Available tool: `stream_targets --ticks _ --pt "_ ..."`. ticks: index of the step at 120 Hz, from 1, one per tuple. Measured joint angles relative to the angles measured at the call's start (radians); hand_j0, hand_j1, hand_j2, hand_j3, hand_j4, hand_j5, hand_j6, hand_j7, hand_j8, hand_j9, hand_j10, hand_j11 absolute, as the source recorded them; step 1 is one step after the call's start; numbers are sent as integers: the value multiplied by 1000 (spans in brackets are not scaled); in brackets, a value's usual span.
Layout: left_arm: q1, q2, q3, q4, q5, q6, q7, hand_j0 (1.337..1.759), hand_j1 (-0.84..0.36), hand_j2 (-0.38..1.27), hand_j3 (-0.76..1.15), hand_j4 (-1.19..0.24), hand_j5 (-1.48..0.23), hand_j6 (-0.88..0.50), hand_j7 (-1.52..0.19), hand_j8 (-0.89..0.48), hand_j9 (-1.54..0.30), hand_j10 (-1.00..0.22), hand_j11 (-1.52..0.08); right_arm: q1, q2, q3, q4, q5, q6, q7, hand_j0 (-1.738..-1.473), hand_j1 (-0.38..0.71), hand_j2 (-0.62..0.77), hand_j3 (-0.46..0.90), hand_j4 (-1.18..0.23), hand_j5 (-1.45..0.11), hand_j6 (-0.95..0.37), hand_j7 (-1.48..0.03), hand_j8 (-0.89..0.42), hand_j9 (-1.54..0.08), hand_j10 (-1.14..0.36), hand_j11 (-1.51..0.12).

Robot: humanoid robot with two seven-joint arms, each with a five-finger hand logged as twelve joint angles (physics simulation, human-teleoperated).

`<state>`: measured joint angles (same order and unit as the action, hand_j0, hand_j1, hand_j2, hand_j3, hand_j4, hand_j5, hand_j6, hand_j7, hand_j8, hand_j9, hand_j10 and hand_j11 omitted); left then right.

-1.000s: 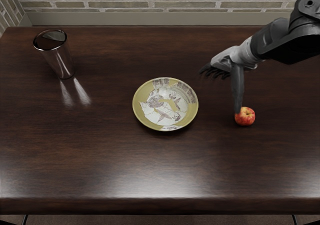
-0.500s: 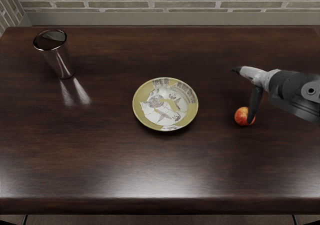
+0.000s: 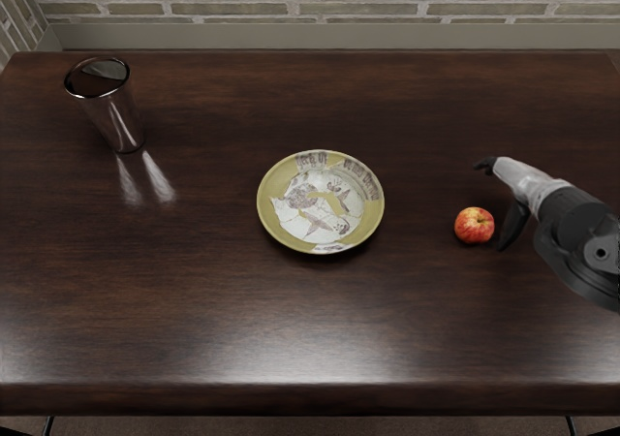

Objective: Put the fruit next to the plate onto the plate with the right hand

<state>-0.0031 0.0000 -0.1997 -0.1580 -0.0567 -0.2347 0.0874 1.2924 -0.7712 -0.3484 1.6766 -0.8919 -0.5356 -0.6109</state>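
**Right hand beside the apple, no grasp yet**

Head view. The apple rests on the tabletop, to the right of the plate and apart from it. No fruit lies on the plate. The right hand comes in from the right edge and sits just right of the apple, open and holding nothing. One dark finger points down close by the apple's right side, and another reaches away to the upper left. Whether the lowered finger touches the fruit cannot be told. The left arm is out of view.

Probable hazards:

- **Rolling.** The apple is round and free to roll. A finger meeting it from one side only would likely push it leftward instead of capturing it.
- **Off-centre pinch.** No finger stands on the apple's far side, so closing now would likely squeeze it off centre and let it slip out.
- **Scraping.** A finger held this low may drag on the wood.
- **Loss in carrying.** A weak hold could fail on the way to the plate. A drop onto the rim could tip the plate or send the apple bouncing off.

The cup stands well apart at the far left and poses no obstacle.
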Motion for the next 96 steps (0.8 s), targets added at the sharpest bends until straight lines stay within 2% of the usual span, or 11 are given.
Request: stream_targets --ticks 27,96 --pt "1 0 -1 -2 0 0 0 1658 349 0 0 0 0 0 0 0 0 0 0 -52 39 3 -36 -39 -33 0 -1658 -33 -50 0 -267 -345 -269 -344 -268 -344 -267 -344" --pt "8 0 -1 -2 -2 0 0 1658 349 0 0 0 0 0 0 0 0 0 0 -51 117 -2 -45 -30 -55 0 -1658 62 -64 0 -347 -449 -348 -448 -348 -449 -347 -448"
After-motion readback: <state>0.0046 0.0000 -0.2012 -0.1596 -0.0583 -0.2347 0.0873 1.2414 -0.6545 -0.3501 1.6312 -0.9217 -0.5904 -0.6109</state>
